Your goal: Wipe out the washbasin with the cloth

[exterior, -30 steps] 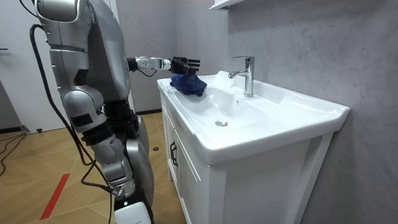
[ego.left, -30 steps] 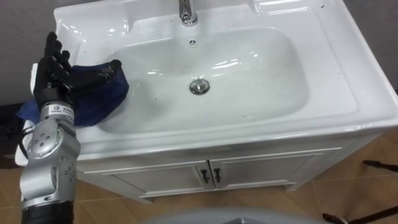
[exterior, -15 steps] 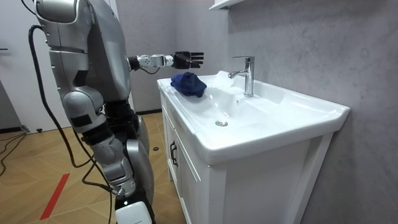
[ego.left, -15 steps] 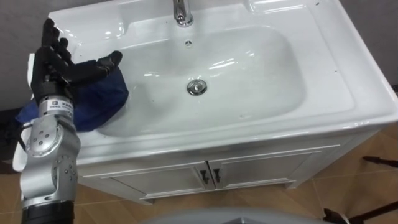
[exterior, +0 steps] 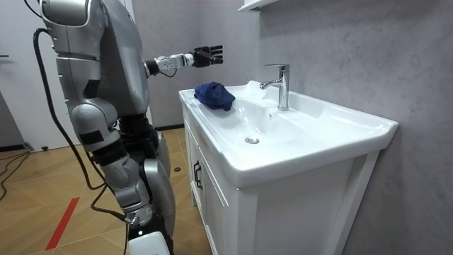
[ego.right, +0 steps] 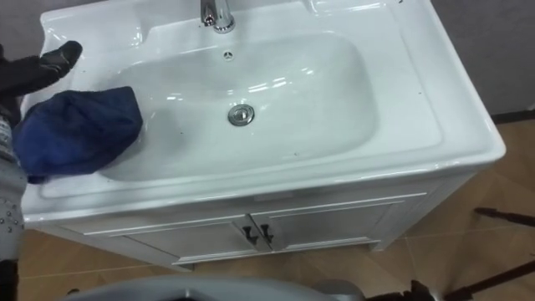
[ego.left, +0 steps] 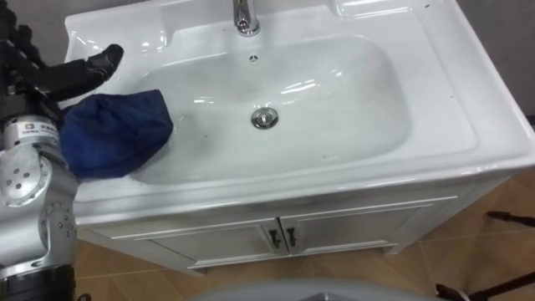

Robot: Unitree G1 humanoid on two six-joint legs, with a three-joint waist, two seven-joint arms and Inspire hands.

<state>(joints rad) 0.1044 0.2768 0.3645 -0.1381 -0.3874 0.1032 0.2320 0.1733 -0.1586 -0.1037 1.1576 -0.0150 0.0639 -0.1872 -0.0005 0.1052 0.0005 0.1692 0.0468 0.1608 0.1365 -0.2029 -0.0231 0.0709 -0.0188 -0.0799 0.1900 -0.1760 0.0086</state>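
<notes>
The robot's left hand (ego.left: pixel 58 73), fingers straight and spread with nothing in its grasp, hangs in the air above the crumpled dark blue cloth (ego.left: pixel 113 134), apart from it. The cloth lies on the left rim of the white ceramic basin (ego.left: pixel 468 117), spilling onto the bowl's slope. Farther in sit the round chrome drain (ego.left: pixel 265 118) and, at the back rim, the chrome faucet (ego.left: pixel 242 17).

A white basin (ego.left: pixel 334 109) stands with a drain (ego.left: pixel 265 117) at its middle; a crumpled blue cloth (ego.left: pixel 113 134) lies on its left rim.
</notes>
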